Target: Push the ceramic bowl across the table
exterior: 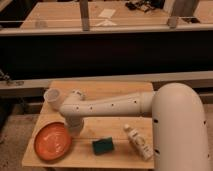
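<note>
Now | gripper (75, 129) sits low at the right rim of the orange ceramic bowl (52, 141), likely placed to shove it; its opening cannot be told | bowl lies at the front-left corner of the wooden table (115, 90), near both edges; open room lies rearward; green sponge (102, 146) and white bottle (139, 142) crowd the right

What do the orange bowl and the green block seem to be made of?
The orange bowl looks like glazed ceramic: smooth, with a soft sheen. The green block is probably a sponge: matte, no shine. The pincer hangs beside the bowl's rim.
</note>
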Robot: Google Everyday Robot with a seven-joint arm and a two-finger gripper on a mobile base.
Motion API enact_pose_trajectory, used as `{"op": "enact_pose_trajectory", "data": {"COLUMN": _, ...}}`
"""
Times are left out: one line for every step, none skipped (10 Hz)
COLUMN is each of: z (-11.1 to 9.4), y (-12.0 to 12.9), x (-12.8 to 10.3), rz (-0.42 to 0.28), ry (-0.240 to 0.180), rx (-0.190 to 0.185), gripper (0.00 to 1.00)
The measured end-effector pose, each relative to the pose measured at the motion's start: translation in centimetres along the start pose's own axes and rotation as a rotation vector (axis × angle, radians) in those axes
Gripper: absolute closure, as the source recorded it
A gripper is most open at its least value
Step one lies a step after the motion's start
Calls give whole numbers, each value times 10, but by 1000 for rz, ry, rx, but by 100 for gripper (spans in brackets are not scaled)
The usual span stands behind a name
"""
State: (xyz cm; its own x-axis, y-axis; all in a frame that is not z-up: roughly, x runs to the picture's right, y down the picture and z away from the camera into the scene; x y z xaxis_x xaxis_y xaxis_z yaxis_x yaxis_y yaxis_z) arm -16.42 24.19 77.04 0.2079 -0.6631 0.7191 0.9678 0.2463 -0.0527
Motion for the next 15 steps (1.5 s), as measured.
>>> {"op": "enact_pose_trajectory", "data": {"z": 0, "y": -1, "x": -1, "rz": -5, "ry": -1, "rx": 0, "gripper": 85}}
{"op": "enact_pose_trajectory", "data": {"z": 1, "y": -4, "x": -4, "rz": -14, "ry": -4, "rx": 0, "gripper": 85}}
{"op": "enact_pose_trajectory", "data": {"z": 1, "y": -5, "x": -5, "rz": -19, "ry": -5, "rx": 0, "gripper": 85}}
{"op": "enact_pose_trajectory", "data": {"z": 1, "y": -6, "x": -6, "rz": -23, "ry": -6, "rx": 0, "gripper": 85}}
{"op": "enact_pose_trajectory", "data": {"z": 1, "y": -7, "x": -7, "rz": -27, "ry": -7, "rx": 0, "gripper": 85}}
{"op": "enact_pose_trajectory", "data": {"z": 2, "y": -10, "x": -9, "rz": -33, "ry": -9, "rx": 0, "gripper": 85}}
{"op": "enact_pose_trajectory", "data": {"z": 2, "y": -12, "x": -10, "rz": -37, "ry": -10, "rx": 0, "gripper": 85}}
{"op": "enact_pose_trajectory", "data": {"z": 2, "y": -14, "x": -12, "rz": -41, "ry": -12, "rx": 1, "gripper": 85}}
{"op": "enact_pose_trajectory", "data": {"z": 3, "y": -16, "x": -13, "rz": -46, "ry": -14, "rx": 1, "gripper": 85}}
{"op": "enact_pose_trajectory", "data": {"z": 3, "y": -19, "x": -15, "rz": -52, "ry": -16, "rx": 1, "gripper": 85}}
{"op": "enact_pose_trajectory", "data": {"z": 3, "y": -22, "x": -17, "rz": -59, "ry": -17, "rx": 1, "gripper": 85}}
{"op": "enact_pose_trajectory", "data": {"z": 3, "y": -25, "x": -18, "rz": -62, "ry": -17, "rx": 1, "gripper": 85}}
{"op": "enact_pose_trajectory", "data": {"z": 3, "y": -26, "x": -18, "rz": -62, "ry": -18, "rx": 2, "gripper": 85}}
{"op": "enact_pose_trajectory", "data": {"z": 4, "y": -28, "x": -18, "rz": -65, "ry": -19, "rx": 3, "gripper": 85}}
{"op": "enact_pose_trajectory", "data": {"z": 4, "y": -32, "x": -20, "rz": -72, "ry": -21, "rx": 3, "gripper": 85}}
